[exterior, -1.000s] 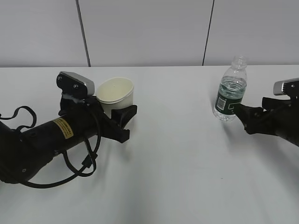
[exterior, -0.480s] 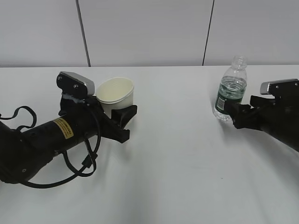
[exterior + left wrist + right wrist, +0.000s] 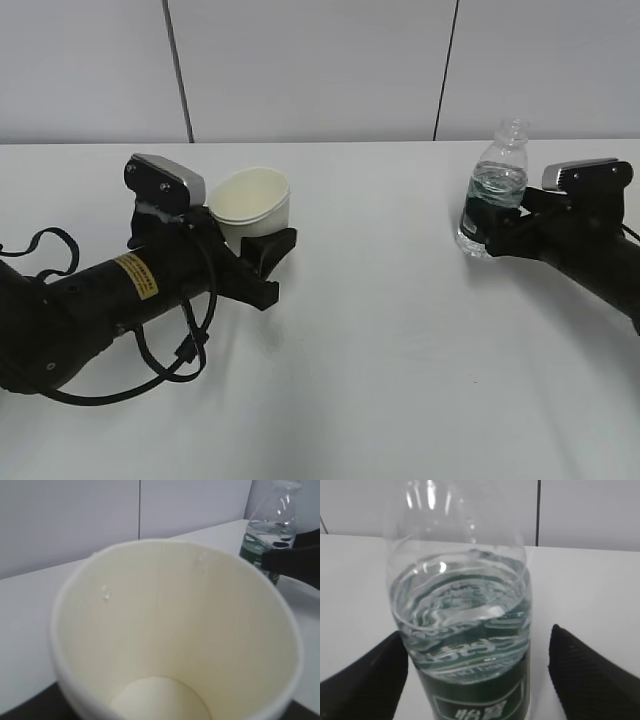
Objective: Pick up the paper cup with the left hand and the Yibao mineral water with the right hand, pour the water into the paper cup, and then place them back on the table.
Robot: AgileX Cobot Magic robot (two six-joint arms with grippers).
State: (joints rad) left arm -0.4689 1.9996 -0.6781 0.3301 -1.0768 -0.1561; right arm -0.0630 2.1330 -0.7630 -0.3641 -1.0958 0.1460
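- One cream-white paper cup (image 3: pixel 250 205), clamped by black yellow-stickered left gripper (image 3: pixel 262 255); droplets inside visible only at wrist.
- One clear green-labelled water bottle (image 3: pixel 462 625) between spread, untouching right gripper (image 3: pixel 475 672) fingers.

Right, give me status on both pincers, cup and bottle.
Left pincer clamped on paper cup, cup tilted. Right pincer open, straddling the Yibao bottle, no grip yet. Bottle upright on table. Nothing between them.

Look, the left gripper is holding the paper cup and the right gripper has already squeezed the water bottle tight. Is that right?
Not quite. The left gripper does hold the paper cup, but the right gripper is open. In the right wrist view its fingers stand apart on either side of the water bottle, with gaps showing.
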